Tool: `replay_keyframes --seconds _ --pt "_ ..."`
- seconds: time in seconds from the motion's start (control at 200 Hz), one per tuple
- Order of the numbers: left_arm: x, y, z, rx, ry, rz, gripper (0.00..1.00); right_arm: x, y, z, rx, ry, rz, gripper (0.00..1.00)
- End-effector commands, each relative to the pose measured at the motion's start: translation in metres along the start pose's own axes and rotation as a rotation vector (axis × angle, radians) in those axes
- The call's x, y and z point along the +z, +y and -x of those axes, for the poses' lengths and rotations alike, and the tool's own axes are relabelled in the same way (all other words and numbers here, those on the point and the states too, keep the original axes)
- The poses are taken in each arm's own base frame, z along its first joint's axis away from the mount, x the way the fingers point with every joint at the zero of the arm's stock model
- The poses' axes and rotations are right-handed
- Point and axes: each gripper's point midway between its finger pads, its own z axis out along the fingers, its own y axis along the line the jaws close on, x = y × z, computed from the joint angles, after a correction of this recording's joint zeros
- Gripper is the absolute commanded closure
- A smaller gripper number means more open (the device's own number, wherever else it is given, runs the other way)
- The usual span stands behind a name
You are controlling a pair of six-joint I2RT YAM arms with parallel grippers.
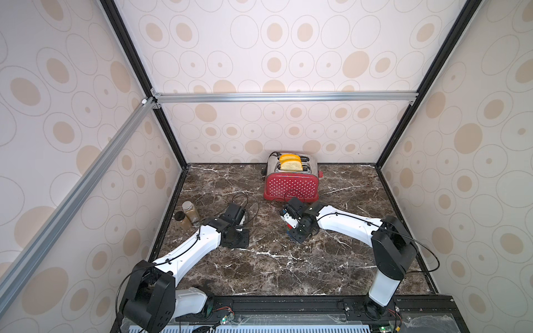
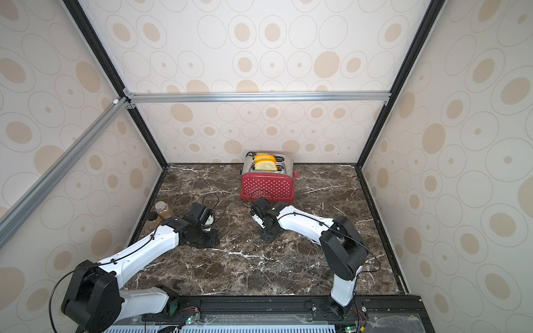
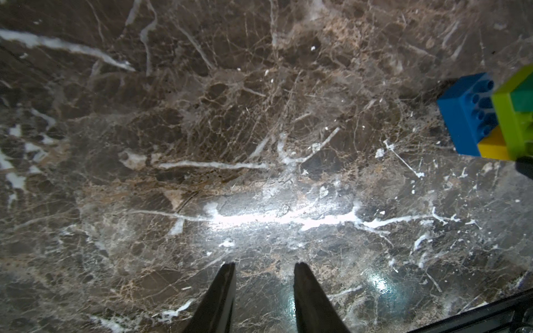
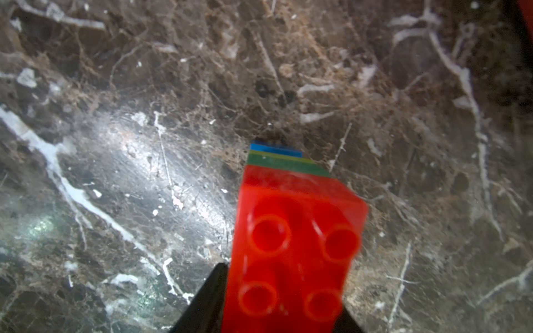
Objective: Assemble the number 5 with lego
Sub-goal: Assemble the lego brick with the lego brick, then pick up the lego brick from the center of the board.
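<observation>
Brown marble, veined white, made up the tabletop (image 1: pixel 288 268). In the left wrist view the left gripper (image 3: pixel 264 263) at the bottom centre stood open over bare stone, nothing between its two dark fingers (image 3: pixel 219 297) — and at the right edge of that frame showed the number 5 (image 3: pixel 487 115): blue, yellow, lime-green and dark-green bricks joined. In the right wrist view that stack filled the lower centre, its red studded brick (image 4: pixel 294 253) nearest the lens, green and blue layers beyond. It sat between the fingers of the right gripper (image 4: pixel 284 288); whether they clamped it or stood just off it could not be told. In both top views this gripper hung mid-frame, hiding most of the stack. Left of centre stood two glass jars (image 1: pixel 187 214); farther back — against the wall — a red polka-dot toaster (image 1: pixel 291 184) held two bread slices (image 1: pixel 291 165).
</observation>
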Motion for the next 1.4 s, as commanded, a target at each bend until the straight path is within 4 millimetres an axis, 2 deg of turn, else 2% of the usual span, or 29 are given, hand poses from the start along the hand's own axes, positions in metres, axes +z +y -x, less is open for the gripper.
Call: replay_keyframes --seconds 0.0,0.421,1.072,1.397 --pt "0.002 0.003 0.000 -0.007 0.006 0.014 0.64 -0.028 -0.010 0.010 -0.004 -0.062 -0.044 0.49" --pt "0.005 0.004 0.000 -0.010 0.015 0.017 0.64 -0.053 -0.006 0.017 0.012 -0.186 0.019 0.45" --pt "0.008 0.006 -0.002 -0.009 0.029 0.028 0.64 -0.021 0.002 0.020 0.091 -0.177 0.138 0.41" --pt "0.008 0.005 -0.001 -0.009 0.030 0.027 0.64 -0.007 -0.002 0.021 0.106 -0.137 0.125 0.52"
